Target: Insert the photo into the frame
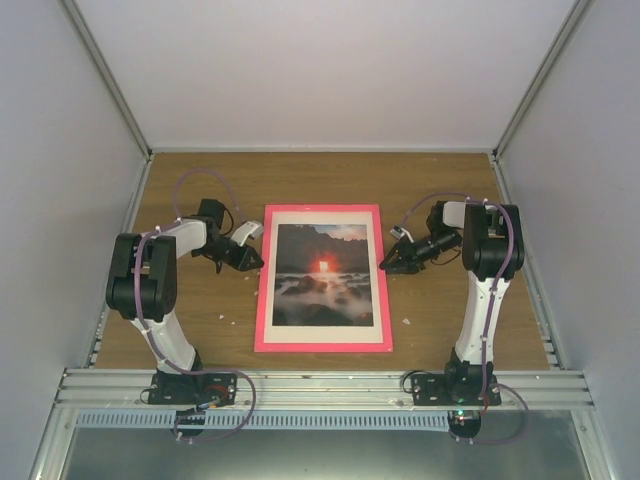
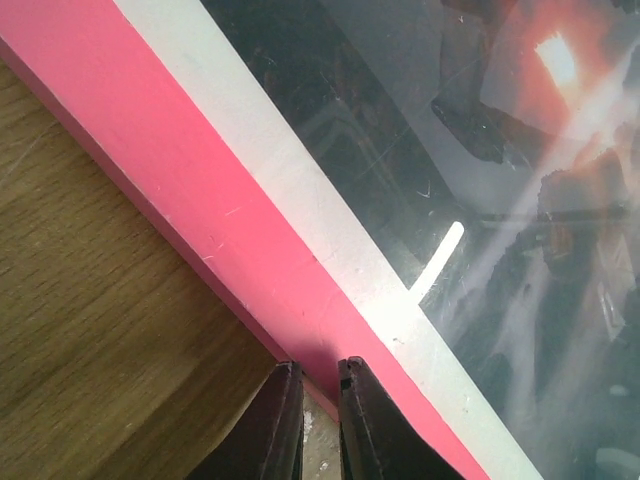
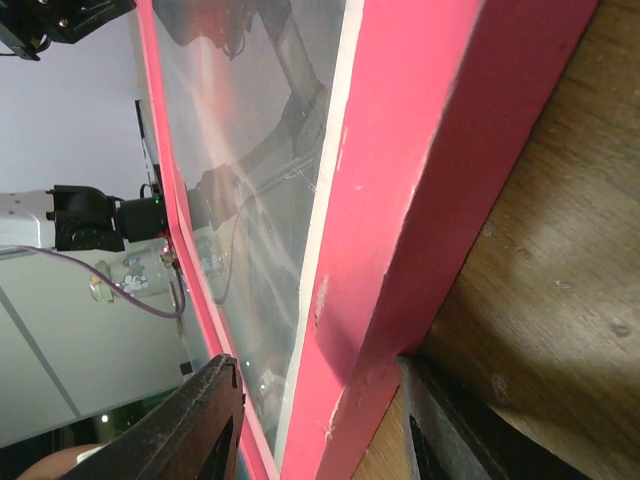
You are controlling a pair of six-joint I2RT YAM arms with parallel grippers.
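Item: bright pink thin-edged rectangular picture frame [image 1: 322, 348], flat at centre of wooden worktop [image 1: 200, 190]. Dark landscape print with red-orange sun [image 1: 322, 275] lies inside it, within white mat border [image 1: 322, 335].
Left gripper [image 1: 252, 260]: 9 o'clock rim, jaws nearly pressed together.
Right gripper [image 1: 387, 265]: 3 o'clock rim, jaws spread astride the edge.

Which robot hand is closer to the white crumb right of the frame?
Right. The right hand is at the frame's right edge, near the crumb; the left hand is across the frame, at its left edge.
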